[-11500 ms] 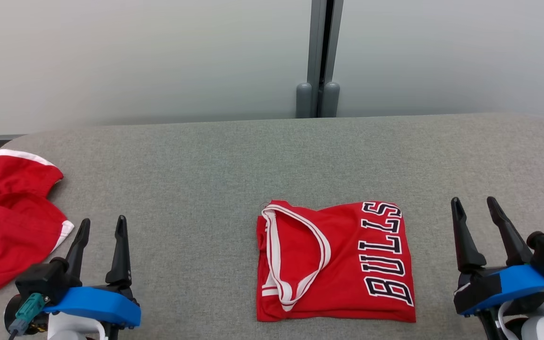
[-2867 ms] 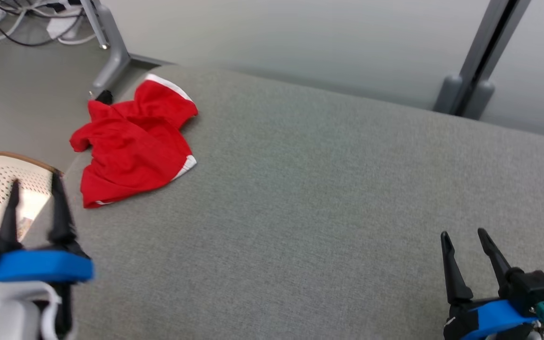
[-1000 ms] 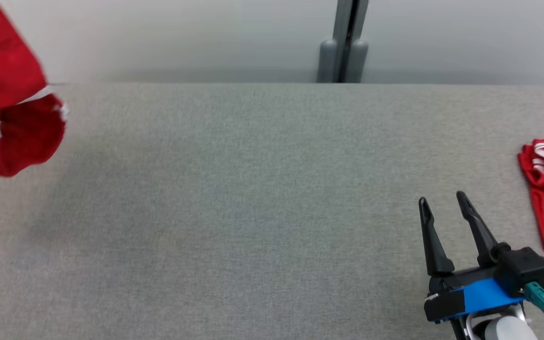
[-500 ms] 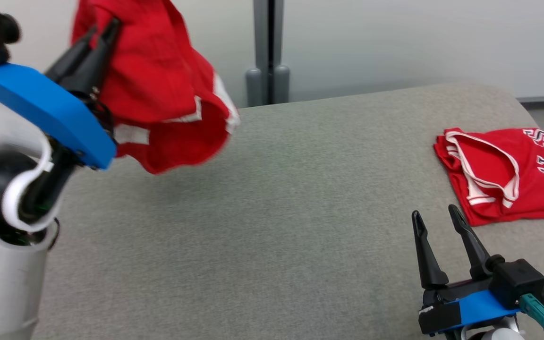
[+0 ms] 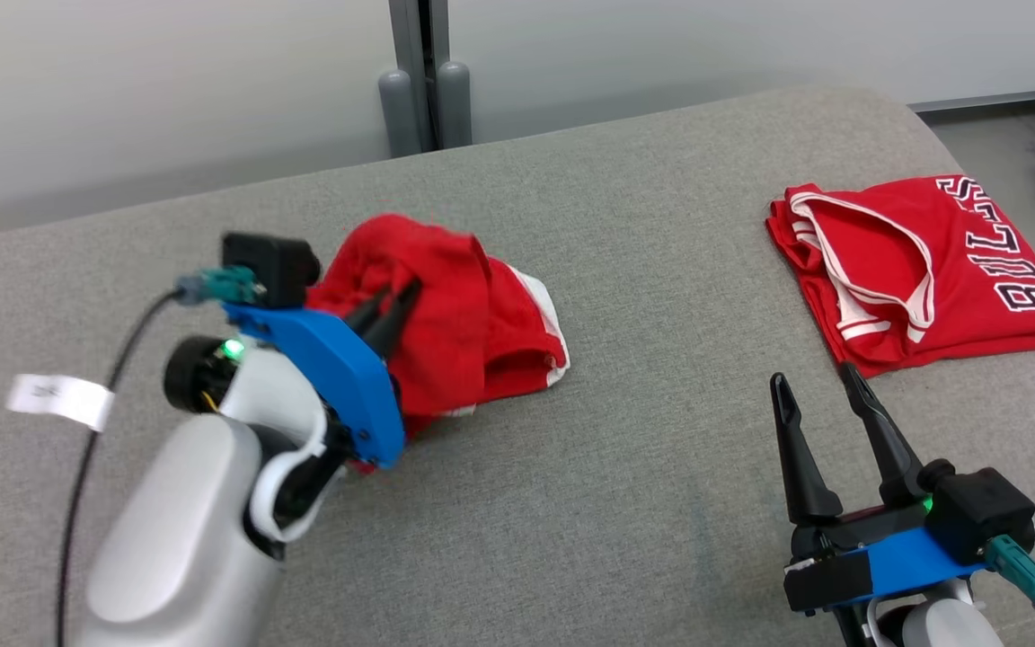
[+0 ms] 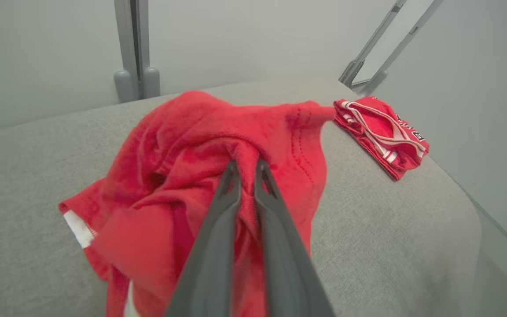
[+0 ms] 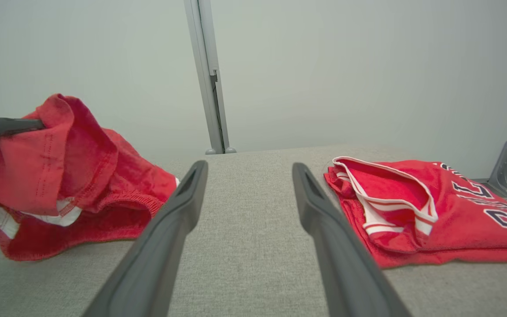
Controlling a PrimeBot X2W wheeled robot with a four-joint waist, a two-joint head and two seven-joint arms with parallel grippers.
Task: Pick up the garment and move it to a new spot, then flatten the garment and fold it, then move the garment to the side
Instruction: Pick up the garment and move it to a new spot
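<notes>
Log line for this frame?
step: move to new spot | left end effector: shut on crumpled red garment, its lower part on table | right end effector: open, empty | folded jersey: table's right side

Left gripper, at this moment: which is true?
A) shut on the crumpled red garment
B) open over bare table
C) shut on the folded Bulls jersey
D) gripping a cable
A: the left gripper has its two fingers pinched together on a fold of the crumpled red garment; the folded Bulls jersey lies apart, untouched.
</notes>
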